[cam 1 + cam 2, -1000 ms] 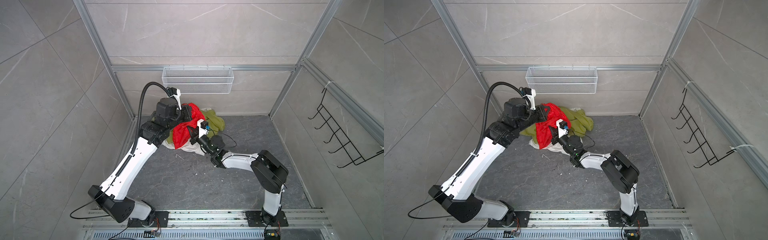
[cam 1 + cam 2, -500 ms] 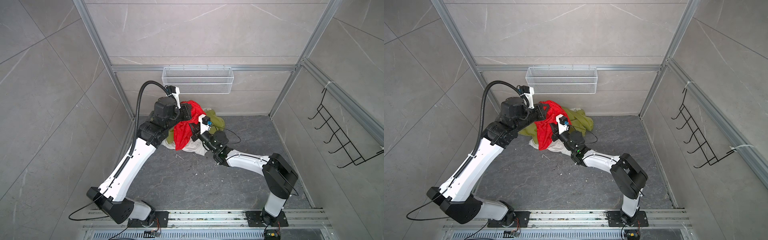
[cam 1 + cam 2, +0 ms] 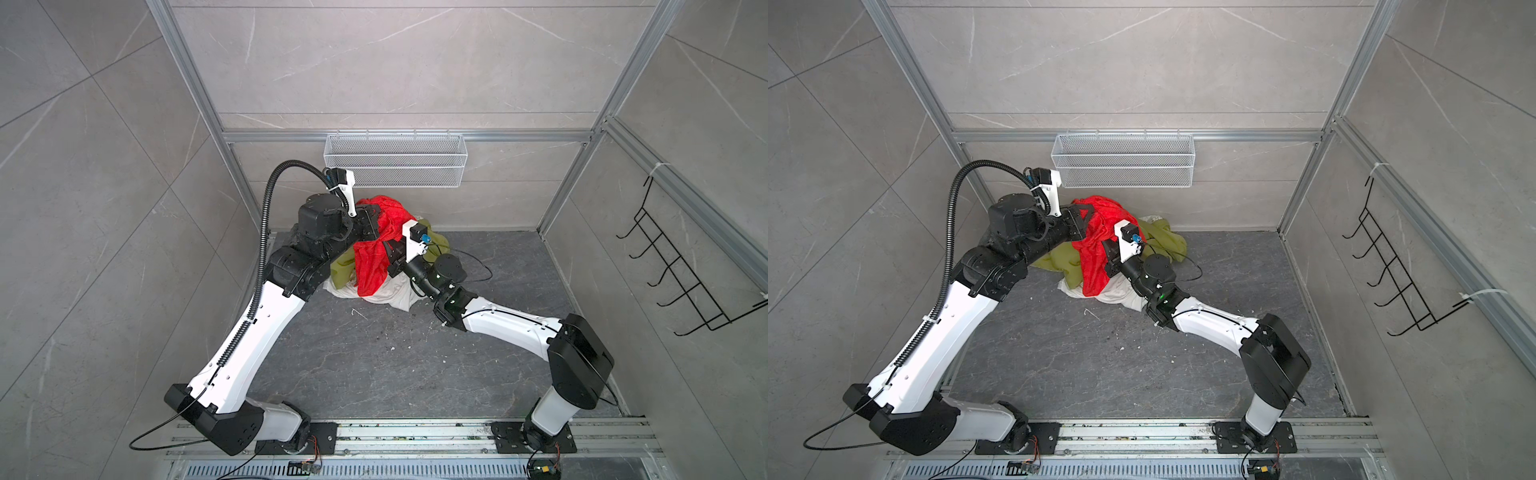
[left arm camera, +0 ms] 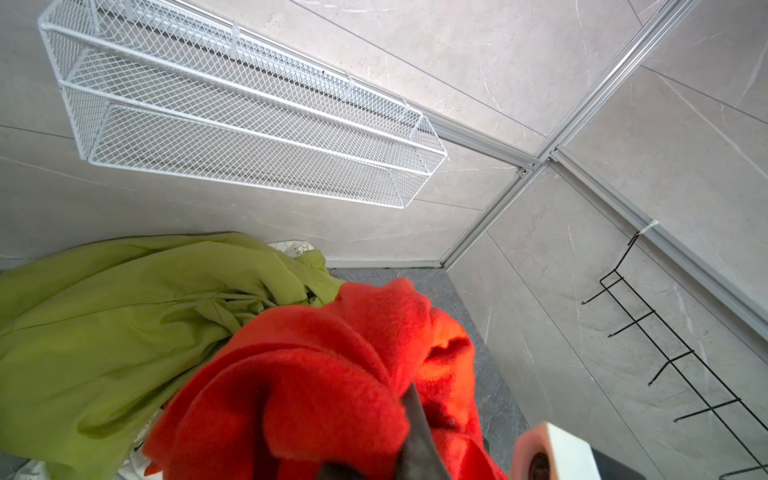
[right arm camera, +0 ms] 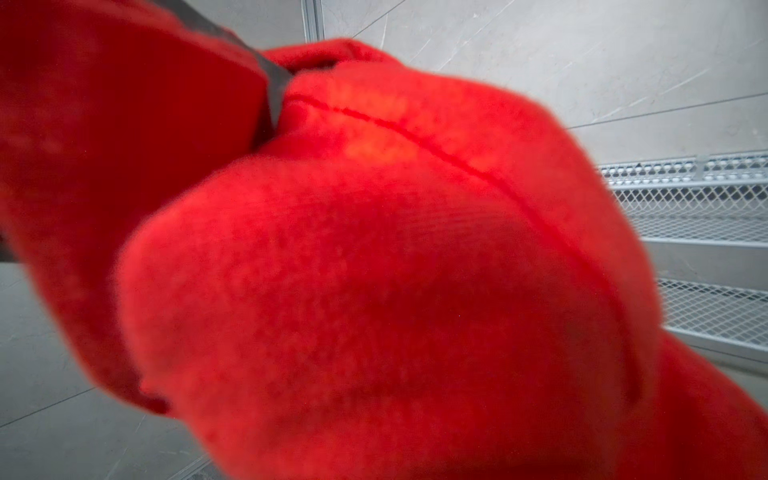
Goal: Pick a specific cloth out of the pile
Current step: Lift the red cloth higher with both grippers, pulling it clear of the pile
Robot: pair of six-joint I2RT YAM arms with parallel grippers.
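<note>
**Red cloth comes clear of the heap.** You are in the lifting-out step. The thin bright red cloth (image 3: 372, 257) hangs raised above the heap of soft fabrics (image 3: 345, 282) at the back of the dark grey tabletop (image 3: 374, 353). In both top views its lower end drapes over the large olive-green cloth (image 3: 434, 243) and the crumpled white cloth (image 3: 395, 297). Whether that end rests on them or hangs just in front, you cannot tell.

The left gripper (image 3: 372, 218) is closed on the upper bunch of the red fabric. The left wrist view shows one dark finger (image 4: 415, 428) buried in red folds. The right gripper (image 3: 390, 255) is closed too, on the cloth's side lower down. The right wrist view is almost filled with red, creased where a dark finger (image 5: 270, 95) bites into it.

Your left arm rises steeply from its base, elbow high, wrist turned toward the centre. Its gripper sits just below the white wire-mesh basket (image 3: 395, 166) on the back wall. Your right arm lies low, forearm stretched across the tabletop toward the heap, wrist tipped upward.

The next move, by the look of it, calls for carrying both grippers together up and away from the heap. They should travel until the hanging end clears the green and white cloths. Go gently: the trailing red fabric could catch on the olive-green cloth and pull it along.
</note>
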